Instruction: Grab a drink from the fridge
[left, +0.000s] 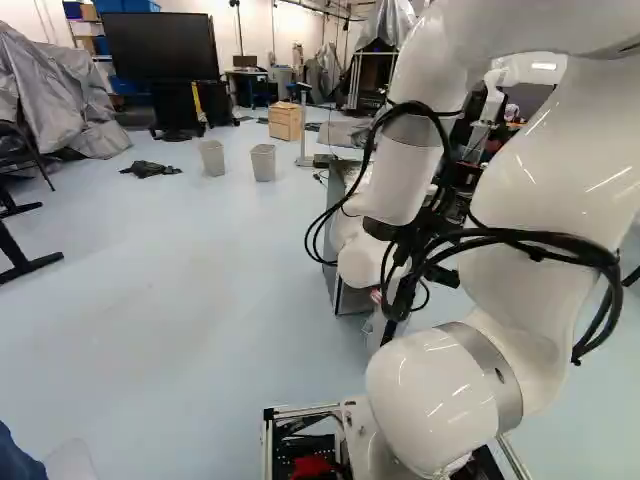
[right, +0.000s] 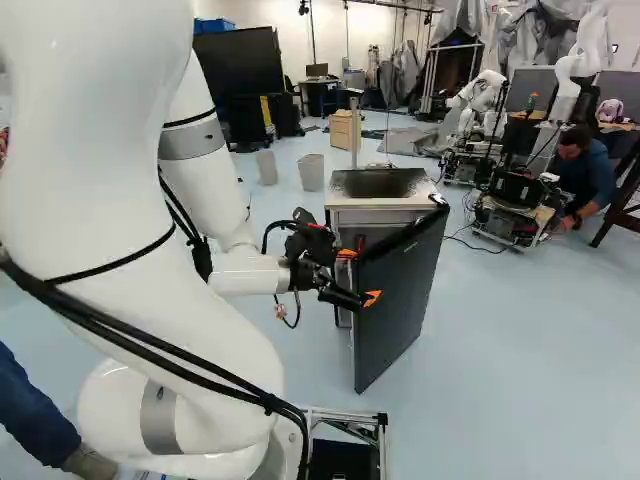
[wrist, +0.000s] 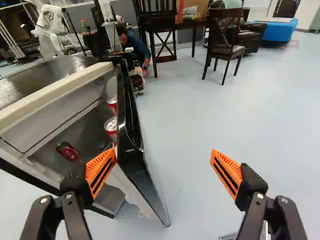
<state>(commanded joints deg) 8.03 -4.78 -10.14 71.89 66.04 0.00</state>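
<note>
- Arm (right: 190, 140), white, one unit: I have it reaching toward twelve o'clock from the right base camera, ending at the fridge door.
- Gripper (right: 360, 276), black, two fingers: wide open, gripping nothing. In the wrist view the gripper (wrist: 164, 155) has the door between its fingers; one orange pad (wrist: 101, 170) sits right at the door's edge on the inner side. I cannot tell whether the two touch. The opposite pad (wrist: 226, 170) stands well apart, on the outer side.
- Fridge (right: 335, 203), small, pale-framed, dark worn top: at twelve o'clock from the right base camera, ahead of the arm.
- Fridge door (right: 400, 300), black, one: standing open, outer face toward about four o'clock from that same camera.
- Drink cans, red, at least three, inside the fridge. Taking twelve as straight out past my fingertips: two upright cans (wrist: 111, 126) at eleven o'clock, close along the door's inner face; a further red can (wrist: 67, 151), tilted in my view, at ten o'clock, deeper in.
- Another robot (right: 480, 97), white: one o'clock from the right base camera, beyond the fridge.
- Large screen (left: 160, 45), black: eleven o'clock from the left base camera.
- Bins (left: 263, 163), pale, a pair: between eleven and twelve from there, on the floor.
- Wooden crate (left: 285, 122): near twelve, behind the bins.
</note>
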